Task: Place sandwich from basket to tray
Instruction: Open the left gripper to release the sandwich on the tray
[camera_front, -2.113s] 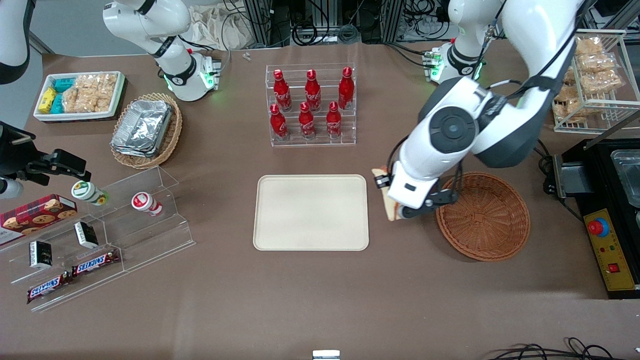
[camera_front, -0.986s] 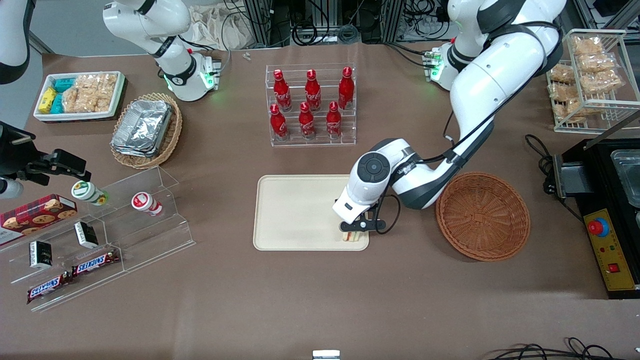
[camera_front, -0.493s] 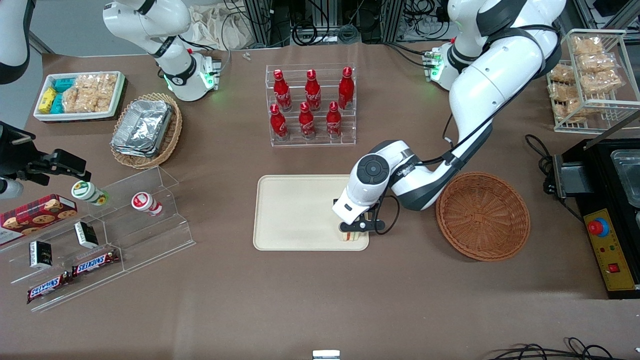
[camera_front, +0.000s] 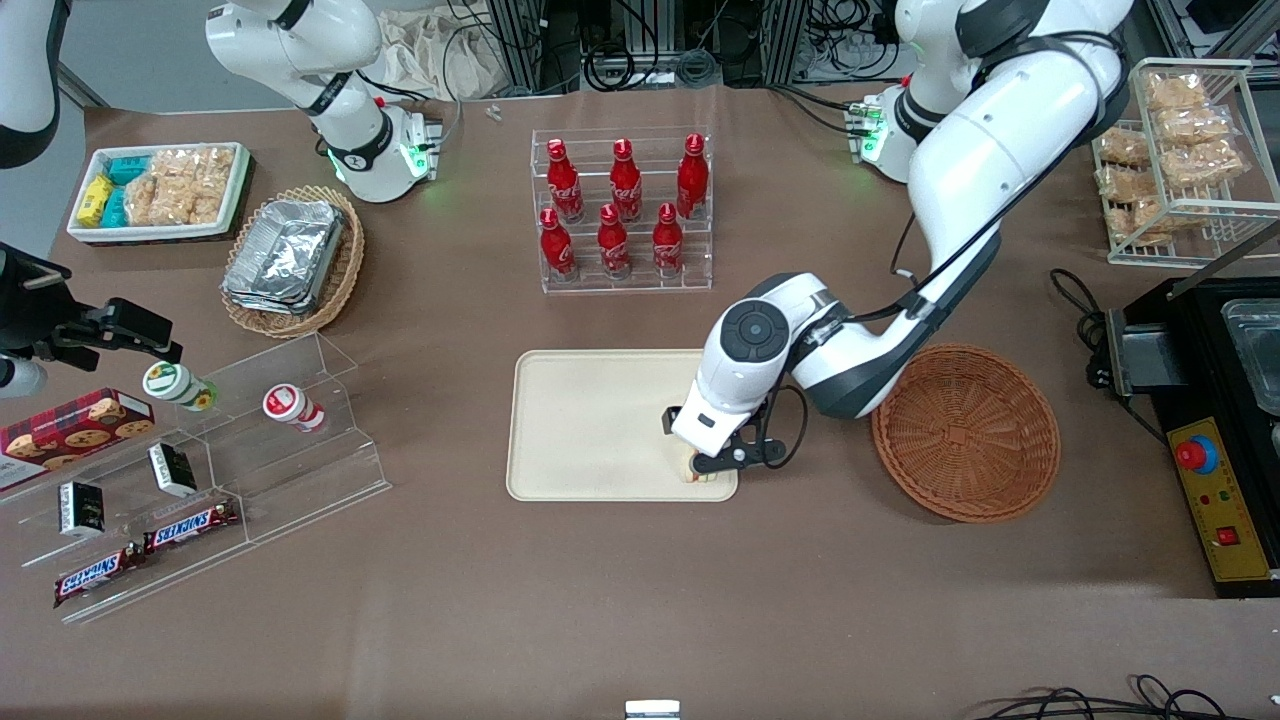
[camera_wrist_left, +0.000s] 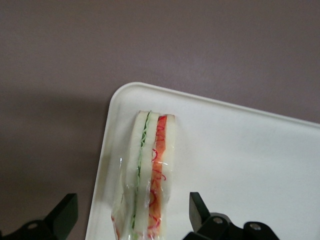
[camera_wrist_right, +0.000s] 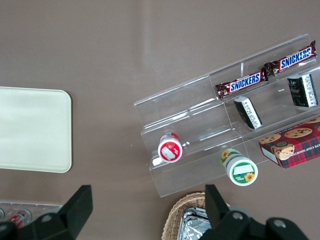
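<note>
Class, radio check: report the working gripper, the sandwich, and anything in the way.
Gripper open, above the tray corner nearest the basket. Sandwich on the tray, on edge, released. Basket empty. Nothing in the way.

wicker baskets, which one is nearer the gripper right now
The round reddish-brown basket, empty, beside the tray. The gripper, open over the sandwich on the tray's corner, is close to it; the tan oval basket holding foil trays sits toward the parked arm's end.

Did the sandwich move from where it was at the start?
Yes. The sandwich was beside the basket earlier; now it sits on the tray, in the corner nearest the basket. The gripper hovers over it, jaws open.
</note>
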